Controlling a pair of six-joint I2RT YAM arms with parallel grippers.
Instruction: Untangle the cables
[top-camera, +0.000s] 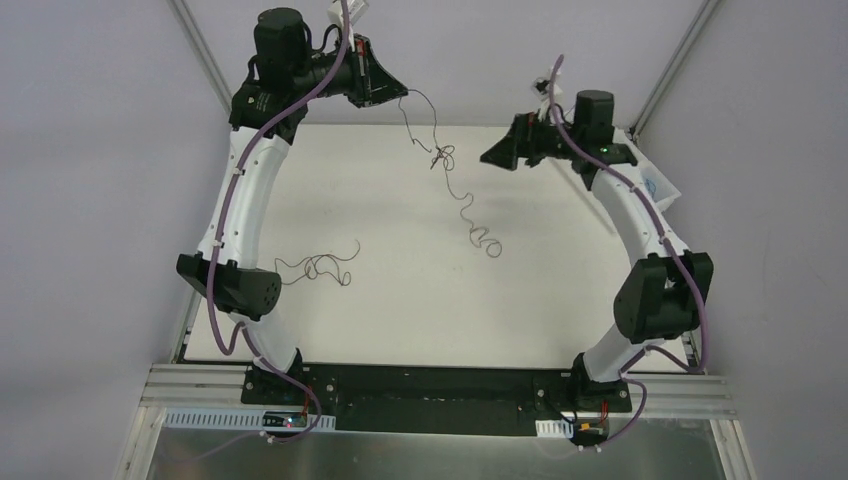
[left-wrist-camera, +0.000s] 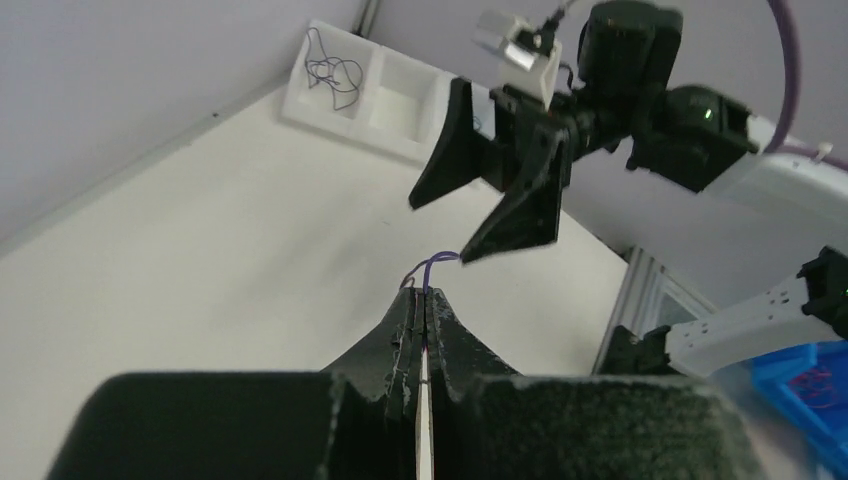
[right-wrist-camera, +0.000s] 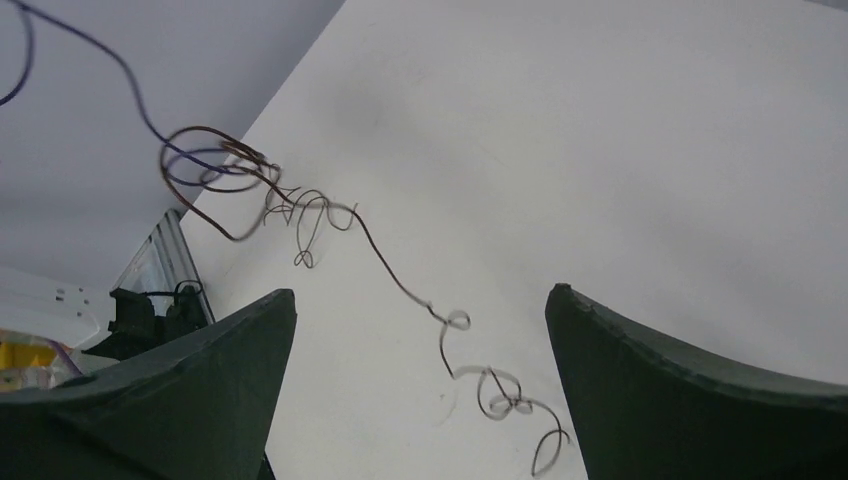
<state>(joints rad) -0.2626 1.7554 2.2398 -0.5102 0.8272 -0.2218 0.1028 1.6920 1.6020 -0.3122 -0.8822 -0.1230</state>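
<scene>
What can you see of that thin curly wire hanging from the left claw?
The curly wire is hair-thin. Its upper stretch, bluish-violet, is pinched in the shut left gripper. Midway it tangles into small brown loops, hanging in the air. Below, a brown corkscrew tail runs down; its last coils seem to rest on the white table.

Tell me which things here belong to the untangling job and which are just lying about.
Job: tangled wire hanging from the shut left gripper; loose wire on the table; open right gripper.
Lying about: white tray; blue bin.
</scene>
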